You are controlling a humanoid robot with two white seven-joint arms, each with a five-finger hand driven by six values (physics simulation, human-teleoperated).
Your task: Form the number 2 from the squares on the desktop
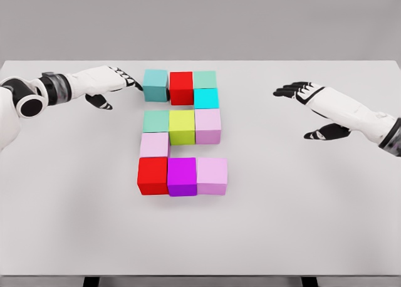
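Coloured cubes sit together mid-table in the shape of a 2. The top row is a teal cube [155,84], a red cube [181,87] and a green cube [205,79], with a cyan cube [206,98] below the green one. The middle row holds a green cube [155,120], a yellow-green cube [182,126] and a lilac cube [208,125]. A pink cube [154,145] links down to a red cube [152,175], a magenta cube [182,176] and a pink cube [212,175]. My left hand [122,81] is open, fingertips touching the teal cube's left side. My right hand [301,94] hovers open, far right of the cubes.
The white table [282,212] stretches wide around the cubes, its front edge near the bottom of the view. A grey wall lies behind it.
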